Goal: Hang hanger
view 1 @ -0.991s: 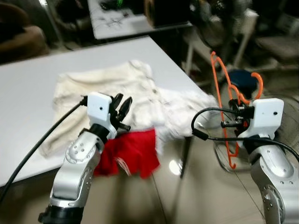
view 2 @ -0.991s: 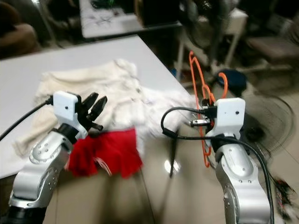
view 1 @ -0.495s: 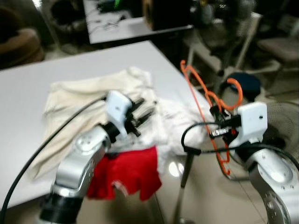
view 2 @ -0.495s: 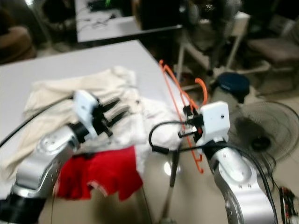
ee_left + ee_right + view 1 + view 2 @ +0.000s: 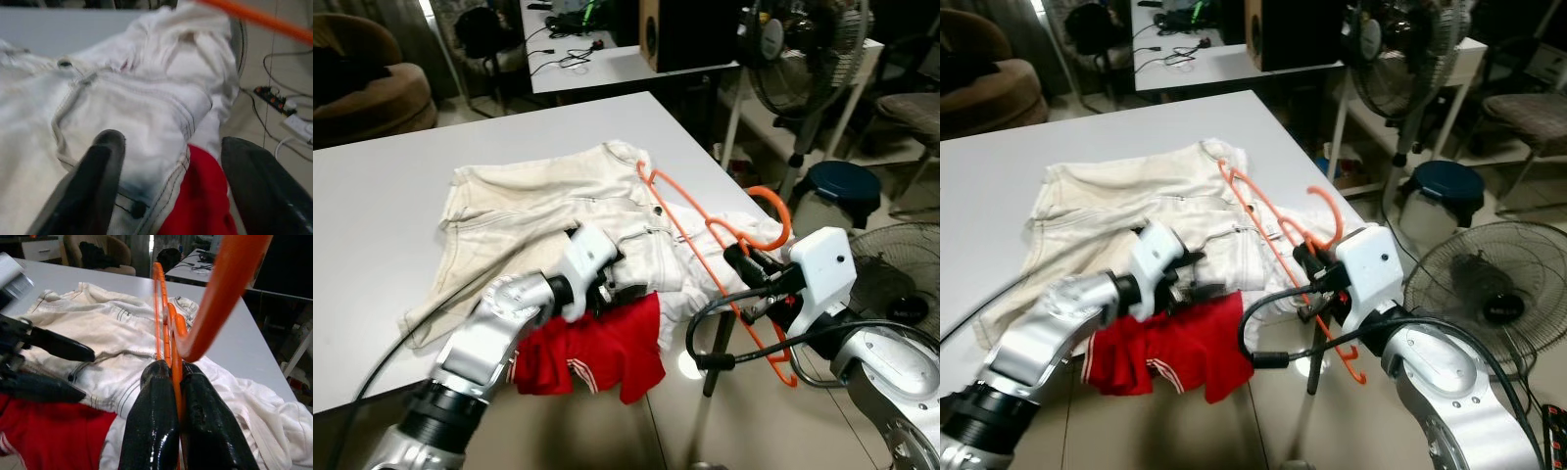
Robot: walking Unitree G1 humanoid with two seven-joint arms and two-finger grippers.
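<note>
An orange plastic hanger (image 5: 230,284) leans tilted over the table's right corner, its hook (image 5: 783,213) pointing right. My right gripper (image 5: 751,266) is shut on the hanger just below the hook, the black fingers (image 5: 154,426) pinching the orange bar. A cream-white garment (image 5: 529,211) lies spread on the white table (image 5: 372,196). A red garment (image 5: 597,343) hangs over the near edge. My left gripper (image 5: 625,277) is open and low over the seam where the cream cloth meets the red one, with one finger (image 5: 100,181) on each side of the cloth.
A floor fan (image 5: 1489,289) lies to the right of the table, with a blue stool (image 5: 842,181) behind it. A standing fan (image 5: 793,39) and a second table (image 5: 607,64) with cables are farther back. A brown armchair (image 5: 372,93) is at the far left.
My right gripper has swung the hanger from upright beside the table to tilted over the garment. My left gripper has moved down onto the cloth. The camera has also shifted.
</note>
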